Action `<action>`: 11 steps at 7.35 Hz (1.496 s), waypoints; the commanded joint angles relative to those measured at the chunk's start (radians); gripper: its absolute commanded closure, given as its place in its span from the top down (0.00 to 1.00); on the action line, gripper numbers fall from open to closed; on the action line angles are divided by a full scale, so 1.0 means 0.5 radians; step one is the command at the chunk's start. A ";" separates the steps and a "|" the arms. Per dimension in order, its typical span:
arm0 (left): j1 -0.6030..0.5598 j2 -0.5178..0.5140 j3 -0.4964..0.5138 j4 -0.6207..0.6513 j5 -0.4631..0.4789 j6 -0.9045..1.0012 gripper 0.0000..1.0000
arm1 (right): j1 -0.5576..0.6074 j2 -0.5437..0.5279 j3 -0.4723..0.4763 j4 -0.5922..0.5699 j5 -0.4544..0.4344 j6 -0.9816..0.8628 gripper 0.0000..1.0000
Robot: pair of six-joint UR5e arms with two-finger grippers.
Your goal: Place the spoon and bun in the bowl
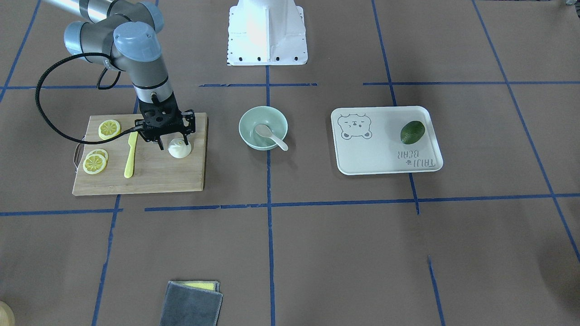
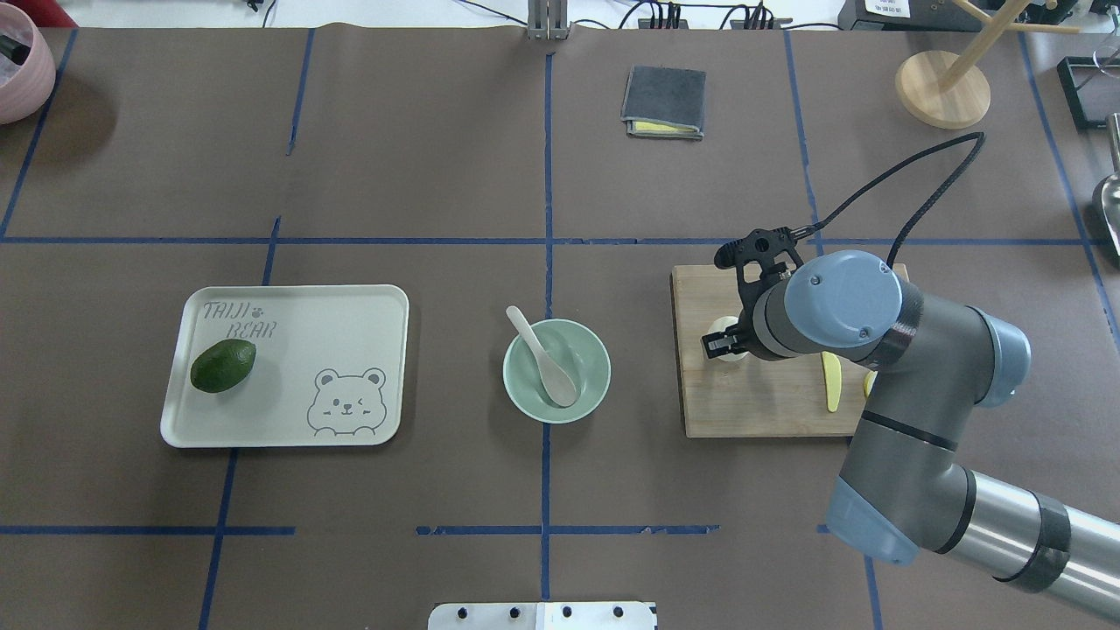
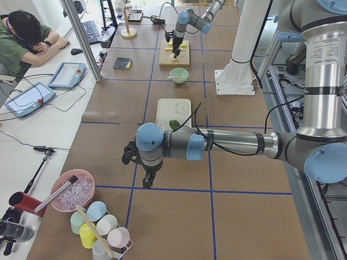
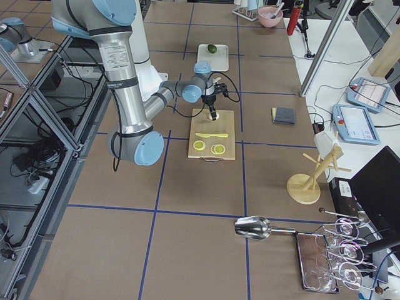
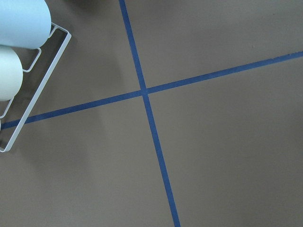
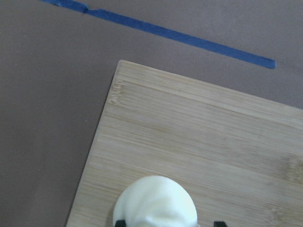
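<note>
The white bun (image 1: 180, 149) sits on the wooden cutting board (image 1: 154, 176). My right gripper (image 1: 173, 143) is lowered over it, open, with one finger on each side. In the right wrist view the bun (image 6: 156, 201) fills the bottom edge between two black fingertips (image 6: 218, 223). From overhead the gripper (image 2: 724, 344) mostly hides the bun (image 2: 719, 327). The off-white spoon (image 1: 269, 135) lies in the mint-green bowl (image 1: 247, 124), with its handle over the rim. My left gripper (image 3: 147, 180) hangs over bare table far from these; I cannot tell whether it is open or shut.
Lemon slices (image 1: 109, 129) and a yellow knife (image 1: 131, 155) lie on the board. A white bear tray (image 1: 385, 158) holds a dark green fruit (image 1: 412, 131). A grey cloth (image 1: 192, 304) lies at the table's operator side. A cup rack (image 5: 19, 71) is near the left gripper.
</note>
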 commanded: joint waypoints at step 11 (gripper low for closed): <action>0.002 -0.018 -0.032 -0.001 -0.024 0.000 1.00 | -0.418 0.881 -0.291 -0.434 -0.398 0.581 1.00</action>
